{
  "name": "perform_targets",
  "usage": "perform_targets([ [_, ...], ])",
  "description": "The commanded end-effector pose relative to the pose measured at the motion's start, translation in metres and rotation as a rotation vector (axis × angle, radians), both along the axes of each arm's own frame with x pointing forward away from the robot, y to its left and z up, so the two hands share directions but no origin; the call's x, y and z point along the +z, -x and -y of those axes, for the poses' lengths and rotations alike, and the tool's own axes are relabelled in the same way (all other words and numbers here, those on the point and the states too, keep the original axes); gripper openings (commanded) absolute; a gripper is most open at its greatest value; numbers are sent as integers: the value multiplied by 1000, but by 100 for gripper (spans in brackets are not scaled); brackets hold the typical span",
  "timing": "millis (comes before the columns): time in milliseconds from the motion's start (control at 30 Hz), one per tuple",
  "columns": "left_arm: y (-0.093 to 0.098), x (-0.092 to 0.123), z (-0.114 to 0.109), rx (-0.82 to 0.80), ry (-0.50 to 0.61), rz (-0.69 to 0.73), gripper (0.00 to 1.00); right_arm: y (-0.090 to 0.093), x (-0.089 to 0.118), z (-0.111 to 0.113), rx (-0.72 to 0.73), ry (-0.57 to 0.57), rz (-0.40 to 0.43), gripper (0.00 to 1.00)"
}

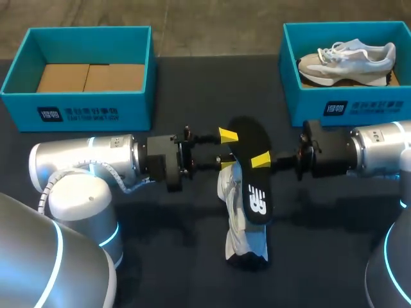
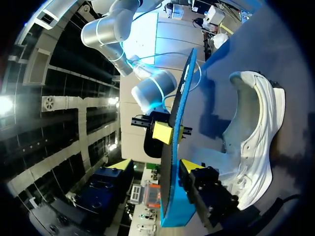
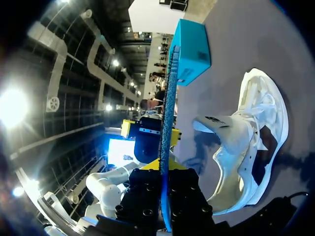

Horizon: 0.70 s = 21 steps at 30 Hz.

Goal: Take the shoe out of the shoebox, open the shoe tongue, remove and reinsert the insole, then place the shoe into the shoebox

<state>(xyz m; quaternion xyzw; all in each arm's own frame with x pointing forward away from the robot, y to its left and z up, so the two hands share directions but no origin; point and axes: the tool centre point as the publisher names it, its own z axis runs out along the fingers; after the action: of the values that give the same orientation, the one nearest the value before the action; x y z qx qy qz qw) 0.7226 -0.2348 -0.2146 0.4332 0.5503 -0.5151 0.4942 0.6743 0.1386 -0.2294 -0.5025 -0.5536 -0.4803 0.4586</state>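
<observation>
Dark, matte tabletop (image 1: 192, 83) lies under both of your arms, and the work is going on in mid-air over its middle. Your right gripper (image 1: 259, 162) is clamped on the long black foam insole (image 1: 247, 144), which is blue beneath. One yellow tip presses on its top face and the other sits under it, so the insole lies roughly flat above the table. Your left gripper (image 1: 226, 150) faces it from the opposite side with its fingers spread, straddling the insole's other edge without pinching it. Its lower finger (image 2: 190, 165) sits just beneath the foam and the upper one stands well clear above. I read that as a support or hand-over stance, ready to steady the floppy foam for reinsertion.

Directly below both grippers lies the white mesh sneaker (image 1: 239, 237), out on the table with its tongue pulled up and its mouth gaping — left that way, I judge, so the insole can slide back in. Beyond the left gripper sits an empty teal cardboard shoebox (image 1: 77, 112). Beyond the right one is a matching teal box (image 1: 347, 106) holding a second pale sneaker (image 1: 347, 61).

Some things you can't settle from here:
- The right gripper's lower finger is hidden under the insole from above.
- The insole covers much of the sneaker in the head view.
- Whether the left lower finger actually touches the foam is unclear.
</observation>
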Motion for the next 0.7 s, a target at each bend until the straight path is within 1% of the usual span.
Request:
perform_targets([
  [33,0,0,6,1,-2,5,45,1,-1,-4,-1,7,-2,0],
  [100,0,-1,8,-1,-3,6,44,1,-1,-4,-1,7,-2,0],
  [167,-1,-1,11,2,-9,10,39,1,-1,-4,-1,7,-2,0],
  [433,-8,-6,17,17,-35,0,33,1,-1,-4,-1,7,-2,0],
  [700,-7,-16,16,22,-74,-7,40,1,-1,-4,-1,7,-2,0],
])
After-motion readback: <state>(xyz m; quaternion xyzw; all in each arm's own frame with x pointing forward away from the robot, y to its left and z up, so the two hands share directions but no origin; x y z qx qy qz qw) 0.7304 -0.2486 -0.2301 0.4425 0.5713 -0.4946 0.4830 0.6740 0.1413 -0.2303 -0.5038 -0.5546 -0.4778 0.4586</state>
